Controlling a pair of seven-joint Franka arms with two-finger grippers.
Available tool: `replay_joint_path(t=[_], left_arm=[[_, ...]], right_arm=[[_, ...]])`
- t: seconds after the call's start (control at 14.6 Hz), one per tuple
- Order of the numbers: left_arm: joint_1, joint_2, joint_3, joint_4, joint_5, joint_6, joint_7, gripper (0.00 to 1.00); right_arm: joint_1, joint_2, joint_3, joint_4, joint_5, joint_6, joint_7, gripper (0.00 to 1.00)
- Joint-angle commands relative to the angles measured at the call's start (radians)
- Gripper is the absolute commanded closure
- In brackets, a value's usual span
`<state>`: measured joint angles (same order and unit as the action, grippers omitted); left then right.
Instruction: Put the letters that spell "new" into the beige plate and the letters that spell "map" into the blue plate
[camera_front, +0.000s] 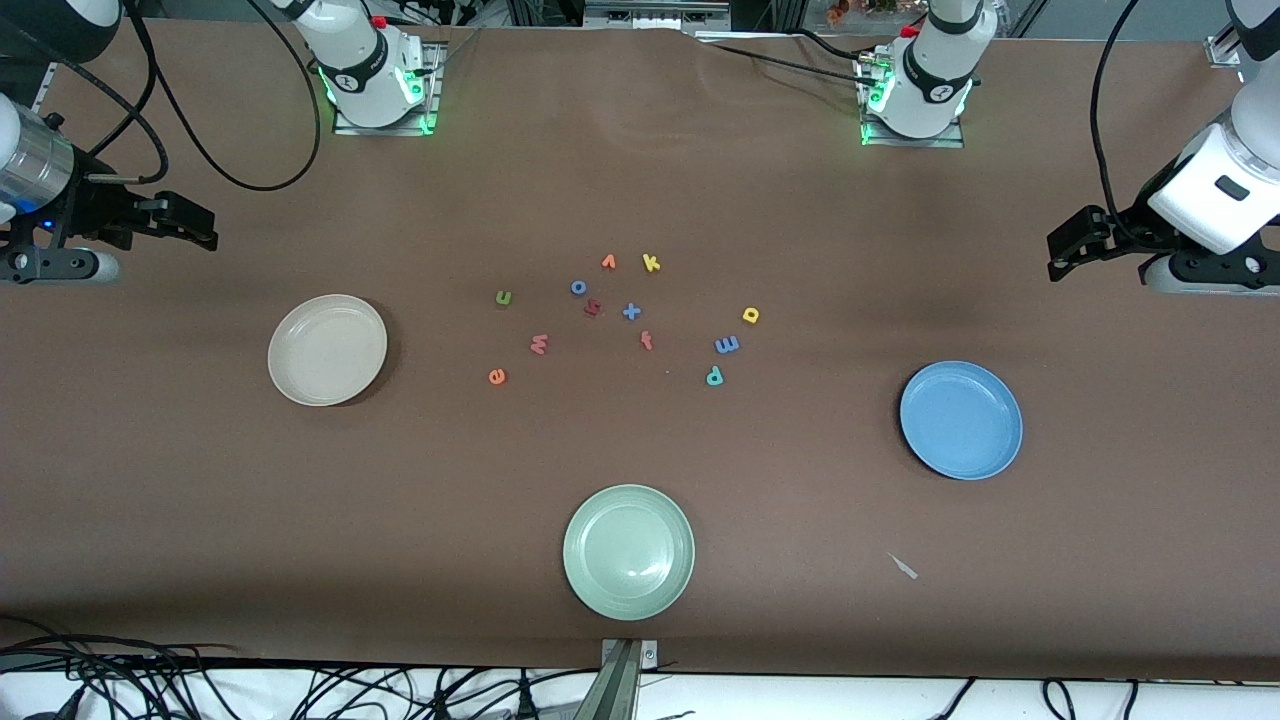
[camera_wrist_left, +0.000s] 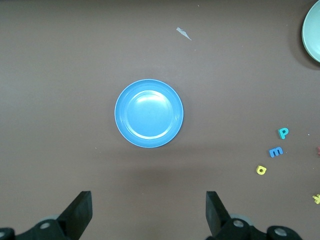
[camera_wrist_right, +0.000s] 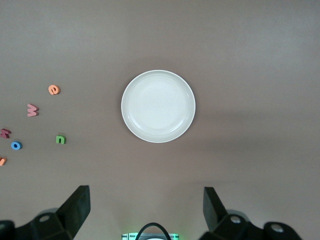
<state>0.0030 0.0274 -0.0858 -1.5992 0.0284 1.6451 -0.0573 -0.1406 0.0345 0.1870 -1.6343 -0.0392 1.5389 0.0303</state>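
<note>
Mid-table lie the lime n (camera_front: 503, 297), salmon w (camera_front: 539, 344) and orange e (camera_front: 497, 376), toward the empty beige plate (camera_front: 327, 349). The yellow a (camera_front: 751, 315), blue m (camera_front: 727, 345) and teal p (camera_front: 715, 376) lie toward the empty blue plate (camera_front: 961, 420). My right gripper (camera_front: 195, 225) hangs open over the right arm's end of the table, looking down on the beige plate (camera_wrist_right: 158, 106). My left gripper (camera_front: 1065, 250) hangs open over the left arm's end, looking down on the blue plate (camera_wrist_left: 149, 113). Neither holds anything.
Other letters sit in the same cluster: yellow k (camera_front: 651, 263), orange v (camera_front: 608, 262), blue o (camera_front: 578, 287), a dark-red letter (camera_front: 593, 308), blue x (camera_front: 631, 311), red f (camera_front: 647, 340). A pale green plate (camera_front: 628, 551) sits near the front edge, a small scrap (camera_front: 903, 566) beside it.
</note>
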Motion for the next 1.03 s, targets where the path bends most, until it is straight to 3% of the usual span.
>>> replay_joint_path(t=[0.0,0.96], left_arm=[[0.008,-0.021,-0.002,-0.018,-0.028,0.01,0.024,0.0],[0.009,0.003,-0.008,0.017,-0.03,0.015,0.024,0.0]], right_arm=[[-0.005,0.005,0.0,0.016,0.019,-0.006,-0.001,0.0],[-0.005,0.005,0.0,0.014,0.019,-0.008,-0.001,0.0]])
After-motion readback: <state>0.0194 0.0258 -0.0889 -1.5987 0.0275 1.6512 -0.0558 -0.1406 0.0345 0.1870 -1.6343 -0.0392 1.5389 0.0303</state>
